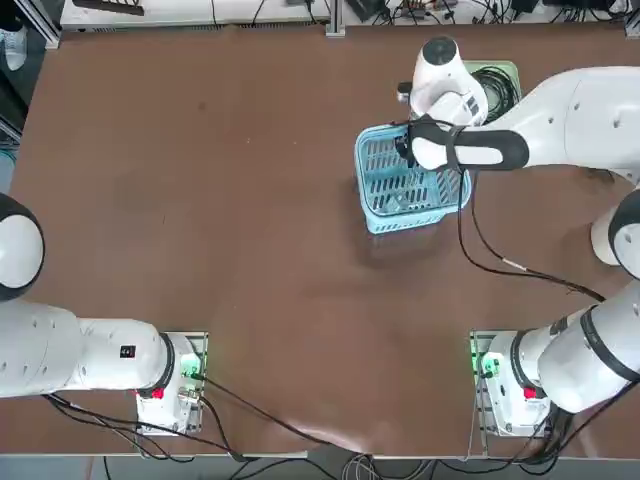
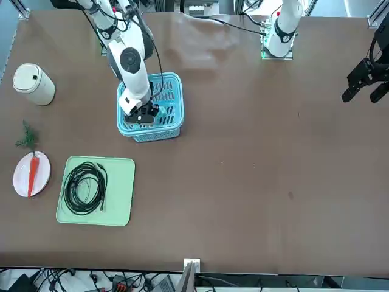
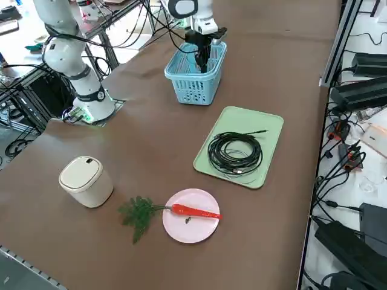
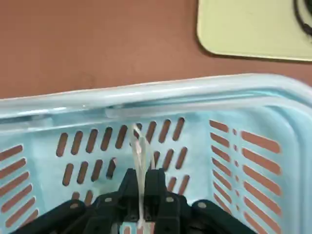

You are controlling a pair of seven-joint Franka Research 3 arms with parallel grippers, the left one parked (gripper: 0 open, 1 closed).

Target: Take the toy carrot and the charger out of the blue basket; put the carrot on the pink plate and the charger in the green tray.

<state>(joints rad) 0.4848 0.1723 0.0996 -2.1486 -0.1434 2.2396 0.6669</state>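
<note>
My right gripper (image 4: 142, 178) is lowered inside the blue basket (image 4: 146, 92), near one of its walls. Its fingers are shut on a thin whitish piece (image 4: 140, 146) of clear plastic, which rises between the fingertips. From across the table, the gripper (image 2: 141, 115) sits low in the basket (image 2: 170, 103). The toy carrot (image 2: 33, 173) lies on the pink plate (image 2: 21, 182), its green tuft hanging over the rim. The green tray (image 2: 118, 207) lies between plate and basket.
A black coiled cable (image 2: 85, 185) lies in the green tray. A white cylinder-shaped object (image 2: 33, 84) stands near the plate. The arm's own black cable trails over the table beside the basket (image 1: 400, 200).
</note>
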